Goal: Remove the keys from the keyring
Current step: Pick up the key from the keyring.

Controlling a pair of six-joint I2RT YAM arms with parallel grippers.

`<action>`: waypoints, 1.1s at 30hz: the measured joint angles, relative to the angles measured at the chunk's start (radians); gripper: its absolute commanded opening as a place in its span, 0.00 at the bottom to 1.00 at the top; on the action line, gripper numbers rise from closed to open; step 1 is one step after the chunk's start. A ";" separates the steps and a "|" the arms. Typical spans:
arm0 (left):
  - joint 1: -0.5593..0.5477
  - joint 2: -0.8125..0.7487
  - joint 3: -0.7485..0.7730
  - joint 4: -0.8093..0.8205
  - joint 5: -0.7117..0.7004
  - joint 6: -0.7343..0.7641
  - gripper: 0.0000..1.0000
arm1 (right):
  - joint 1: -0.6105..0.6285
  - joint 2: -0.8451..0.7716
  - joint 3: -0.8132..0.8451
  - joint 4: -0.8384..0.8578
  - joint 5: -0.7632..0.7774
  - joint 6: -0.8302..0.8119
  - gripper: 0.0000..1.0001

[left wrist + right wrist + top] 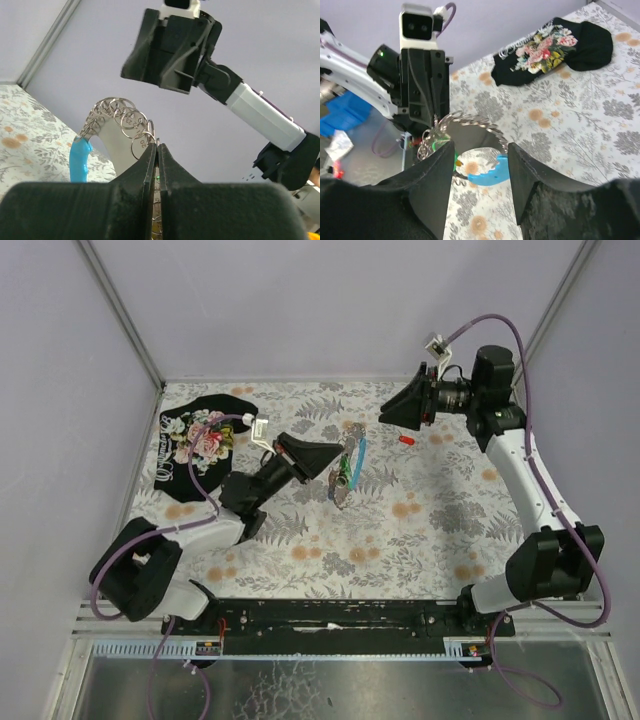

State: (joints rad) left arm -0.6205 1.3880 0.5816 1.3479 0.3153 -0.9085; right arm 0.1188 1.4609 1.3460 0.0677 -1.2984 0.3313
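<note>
The keyring [352, 462] hangs above the table's middle, with a curved grey and light-blue fob [80, 161] and a row of small silvery rings [122, 116]. My left gripper [157, 146] is shut on the ring end, where a green key head [438, 145] shows among the keys [341, 483]. A small red-headed piece [406, 440], apparently a key, lies loose on the table to the right. My right gripper [480, 150] is open and holds nothing. It hovers up and to the right of the keyring [470, 126], facing it, and the fob [487, 173] shows between its fingers.
A black floral cloth [200, 435] lies at the back left of the patterned tablecloth [420, 530]. Pale walls close in the back and both sides. The arms' bases stand on a black rail [330, 612] at the near edge.
</note>
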 measured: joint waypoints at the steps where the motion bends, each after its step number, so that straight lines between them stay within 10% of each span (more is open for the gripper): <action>1: 0.011 0.018 0.000 0.018 0.006 -0.029 0.00 | 0.008 0.010 0.056 -0.114 0.028 -0.098 0.51; 14: 0.062 0.102 0.092 0.143 0.160 -0.132 0.00 | 0.160 -0.133 0.132 -0.669 0.064 -0.575 0.41; 33: -0.041 0.060 0.091 0.143 0.172 0.226 0.00 | 0.227 -0.115 0.137 -0.690 0.105 -0.603 0.34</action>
State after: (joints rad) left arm -0.6617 1.4483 0.6727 1.4910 0.4870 -0.6827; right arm 0.3454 1.3457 1.4830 -0.6228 -1.1931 -0.2718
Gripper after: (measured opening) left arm 0.007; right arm 0.320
